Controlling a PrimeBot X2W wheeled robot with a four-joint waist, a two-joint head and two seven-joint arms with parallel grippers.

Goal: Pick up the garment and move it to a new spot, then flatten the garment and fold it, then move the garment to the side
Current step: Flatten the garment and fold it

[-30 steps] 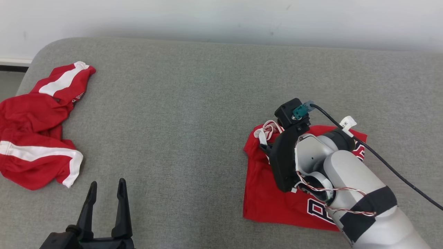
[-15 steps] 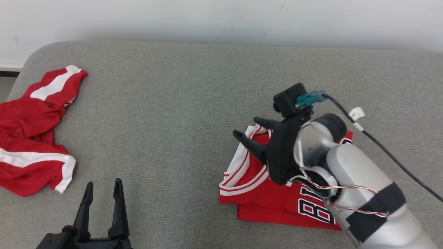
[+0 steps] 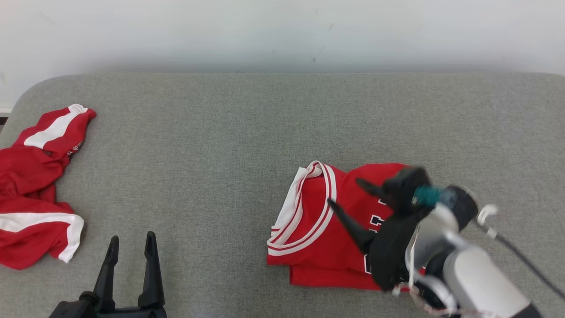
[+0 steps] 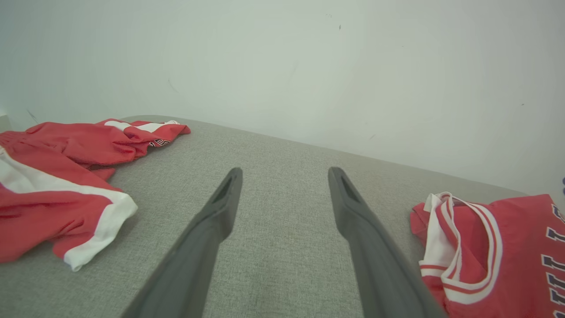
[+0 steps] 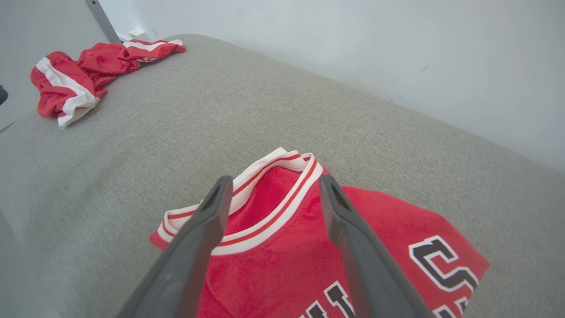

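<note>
The garment [image 3: 318, 238] is a red jersey with white-striped trim and dark lettering, lying folded on the right of the grey cushion [image 3: 212, 145]. My right gripper [image 3: 344, 191] hovers just above it, fingers spread open with nothing between them. In the right wrist view the garment [image 5: 273, 247] lies under the right gripper [image 5: 274, 180], its trimmed edge just past the fingertips. My left gripper [image 3: 133, 236] stands open over bare cushion at the lower left. In the left wrist view the left gripper [image 4: 286, 171] points across the cushion, with the garment [image 4: 485, 247] off to the right.
Crumpled red shorts with white stripes [image 3: 35, 194] lie at the cushion's left edge, also seen as red shorts [image 4: 57, 176] and red shorts [image 5: 84, 70]. A white wall [image 3: 282, 31] rises behind the cushion. A black cable [image 3: 525, 265] trails from the right wrist.
My right gripper opened, let go of the garment and drew back toward the lower right. The garment's trimmed edge now lies spread to the left. The head camera has shifted.
</note>
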